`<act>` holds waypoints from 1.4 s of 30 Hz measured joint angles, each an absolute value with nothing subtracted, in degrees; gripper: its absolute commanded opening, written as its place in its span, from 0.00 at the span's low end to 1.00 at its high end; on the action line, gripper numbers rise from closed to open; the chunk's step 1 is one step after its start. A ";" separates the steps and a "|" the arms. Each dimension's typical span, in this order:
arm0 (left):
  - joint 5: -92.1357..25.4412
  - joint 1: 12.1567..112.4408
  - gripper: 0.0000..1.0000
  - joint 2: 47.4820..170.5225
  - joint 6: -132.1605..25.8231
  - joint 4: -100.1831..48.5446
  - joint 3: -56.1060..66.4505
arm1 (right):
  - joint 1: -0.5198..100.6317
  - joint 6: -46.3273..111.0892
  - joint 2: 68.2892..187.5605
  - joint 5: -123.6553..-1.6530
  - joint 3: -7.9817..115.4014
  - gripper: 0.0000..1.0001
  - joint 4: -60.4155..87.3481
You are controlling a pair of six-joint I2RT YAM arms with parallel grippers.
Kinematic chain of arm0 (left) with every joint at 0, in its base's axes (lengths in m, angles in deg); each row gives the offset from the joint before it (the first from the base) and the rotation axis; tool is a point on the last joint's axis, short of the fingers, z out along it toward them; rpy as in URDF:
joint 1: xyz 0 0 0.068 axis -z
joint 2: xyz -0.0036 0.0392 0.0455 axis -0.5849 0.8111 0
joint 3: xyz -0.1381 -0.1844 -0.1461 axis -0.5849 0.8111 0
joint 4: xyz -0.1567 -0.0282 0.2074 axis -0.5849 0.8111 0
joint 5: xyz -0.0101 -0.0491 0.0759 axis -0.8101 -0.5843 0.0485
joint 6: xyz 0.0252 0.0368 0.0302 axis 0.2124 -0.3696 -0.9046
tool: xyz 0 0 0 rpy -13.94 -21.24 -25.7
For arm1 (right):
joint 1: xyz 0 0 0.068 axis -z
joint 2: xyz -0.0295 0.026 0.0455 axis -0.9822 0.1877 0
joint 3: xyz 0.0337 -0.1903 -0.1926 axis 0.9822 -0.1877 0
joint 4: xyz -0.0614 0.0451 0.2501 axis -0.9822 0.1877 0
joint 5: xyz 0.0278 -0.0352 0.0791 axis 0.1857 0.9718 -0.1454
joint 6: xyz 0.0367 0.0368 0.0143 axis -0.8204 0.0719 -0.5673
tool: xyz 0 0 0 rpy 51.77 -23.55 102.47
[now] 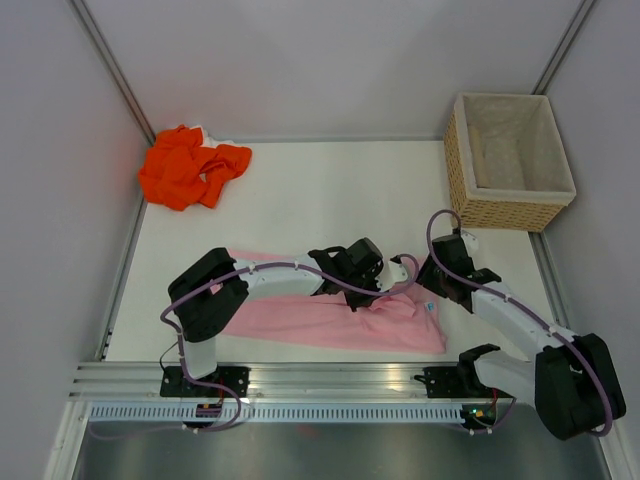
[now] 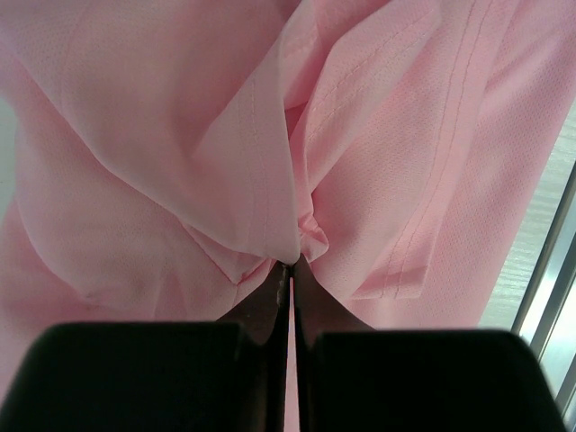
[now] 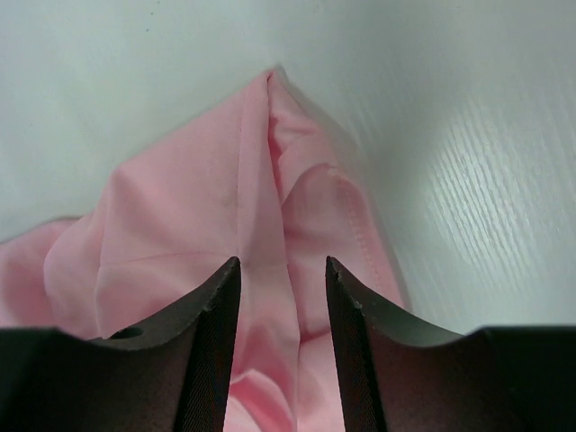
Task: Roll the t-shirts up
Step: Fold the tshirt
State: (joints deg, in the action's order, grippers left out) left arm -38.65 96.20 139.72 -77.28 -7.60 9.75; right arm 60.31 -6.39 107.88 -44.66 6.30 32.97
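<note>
Left fingers point(image 2: 270, 310) pinch pink t-shirt point(image 1: 330, 322); right fingers point(image 3: 211, 342) apart, straddling it.

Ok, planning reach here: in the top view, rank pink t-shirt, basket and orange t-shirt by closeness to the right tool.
1. Pink t-shirt, at the right tool, near edge.
2. Wicker basket, far right corner.
3. Orange t-shirt, far left corner.

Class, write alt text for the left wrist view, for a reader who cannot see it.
The left tool, its two dark fingers pressed together, pinches a bunched fold of the pale pink t-shirt, whose creased cloth fills nearly the whole picture. A strip of white table shows at the right edge.
</note>
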 measured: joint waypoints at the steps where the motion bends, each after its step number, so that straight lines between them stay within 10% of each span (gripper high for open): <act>1: -38.65 96.20 0.03 139.72 -77.28 -7.60 9.75 | 60.83 -6.02 109.41 -45.21 6.30 0.47 31.94; 6: -38.65 96.20 0.03 139.72 -77.28 -7.60 9.75 | 61.36 -4.94 114.90 -48.84 6.30 0.39 27.07; 11: -38.65 96.20 0.02 139.72 -77.31 -7.60 9.75 | 61.45 -4.05 115.35 -49.58 6.30 0.00 25.01; 32: -36.53 96.20 0.02 139.72 -83.38 -7.64 11.19 | 64.37 0.41 116.16 -45.56 9.54 0.04 28.12; 37: -36.53 96.20 0.03 139.72 -84.10 -7.66 11.19 | 65.53 1.33 116.49 -45.67 9.76 0.39 29.01; 42: -36.53 96.20 0.04 139.72 -84.36 -7.62 11.19 | 66.41 3.06 114.09 -47.07 11.66 0.46 32.05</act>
State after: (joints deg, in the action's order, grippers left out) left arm -36.53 96.20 139.72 -84.36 -7.62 11.19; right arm 66.41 3.06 114.09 -47.07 11.66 32.05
